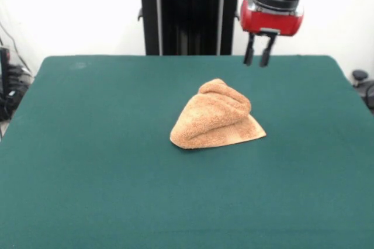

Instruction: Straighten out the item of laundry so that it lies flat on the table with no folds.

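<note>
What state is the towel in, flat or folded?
Folded. The towel sits bunched in a rumpled mound on the table, layers overlapping, one flat corner sticking out.

A white wall (70, 9) is seen at 12 o'clock. Dark cables (10, 94) are seen at 9 o'clock. A small black thing (362, 85) is seen at 3 o'clock.

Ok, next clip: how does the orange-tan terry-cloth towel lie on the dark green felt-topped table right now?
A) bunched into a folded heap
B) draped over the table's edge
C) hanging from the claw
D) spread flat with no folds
A: the orange-tan terry-cloth towel sits in a rumpled, folded heap near the middle of the dark green felt-topped table, while the claw hangs empty above, apart from it.
</note>
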